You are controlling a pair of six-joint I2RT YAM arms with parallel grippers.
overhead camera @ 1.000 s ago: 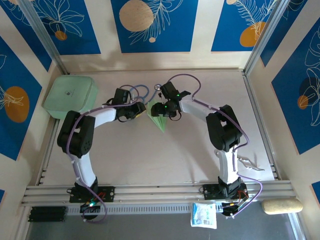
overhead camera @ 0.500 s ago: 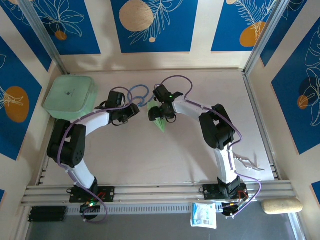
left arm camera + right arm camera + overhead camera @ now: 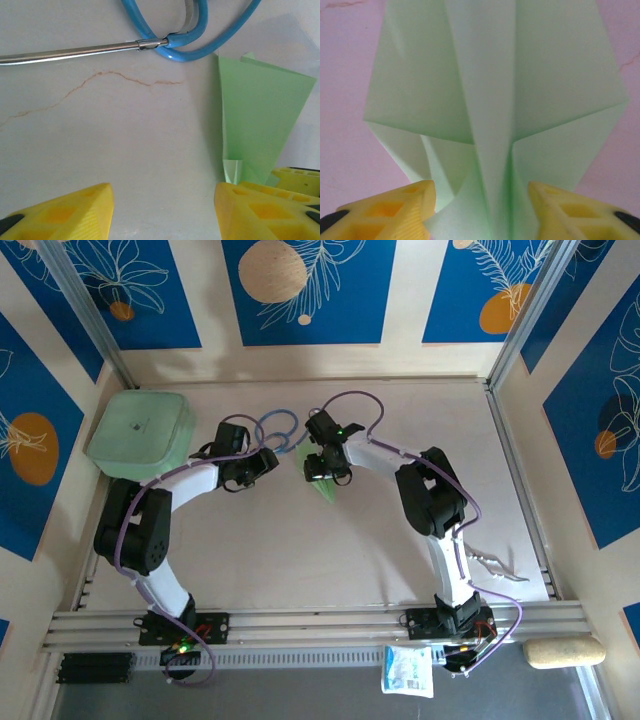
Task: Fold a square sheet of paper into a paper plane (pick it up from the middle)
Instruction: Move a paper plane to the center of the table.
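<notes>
Top external view: the paper plane (image 3: 323,489) lies near the middle of the table (image 3: 300,560), partly folded, its pointed tip toward the arm bases. The right gripper (image 3: 318,468) sits over its middle. The left gripper (image 3: 264,464) is just beside the plane to the left, apart from it. A blue stethoscope (image 3: 276,426) lies just beyond both grippers, and a mint-green box (image 3: 140,433) sits in the far left corner.

On the left wrist camera, the left gripper (image 3: 162,196) has its yellow fingers (image 3: 70,214) spread over bare table with nothing between them. The plane's green edge (image 3: 260,115) lies off to the right.

On the right wrist camera, the right gripper (image 3: 480,200) has one finger (image 3: 390,210) on each side of the plane's (image 3: 490,90) folded centre ridge. The paper spans the gap between them, and I cannot tell whether they are pinching it.
</notes>
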